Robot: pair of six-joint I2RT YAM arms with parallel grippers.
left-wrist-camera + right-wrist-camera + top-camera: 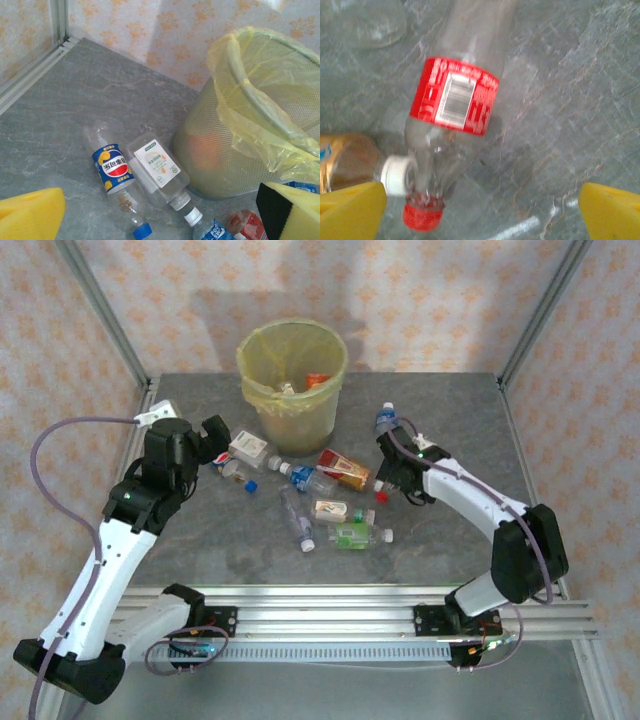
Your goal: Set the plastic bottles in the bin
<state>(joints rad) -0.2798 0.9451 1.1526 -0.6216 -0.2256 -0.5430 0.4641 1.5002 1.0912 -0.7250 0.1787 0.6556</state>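
The grey stone table [470,415] was bare along its near edge, in the far left corner and on the far right side. There was room to move in those spots. The round bin with the yellow bag [293,410] stood at the far middle, and its top was wide open. A crowd of small plastic bottles [322,502] lay just in front of it. A clear bottle with a white label [157,170] lay just beside the bin's wall.

The left arm [100,570] rises from its base with the elbow bent. The left hand [212,440] is raised, its fingers spread wide. The right arm [480,505] stretches forward and inward. The right hand [395,478] points downward, its yellow pads [612,212] wide apart, gripping nothing.
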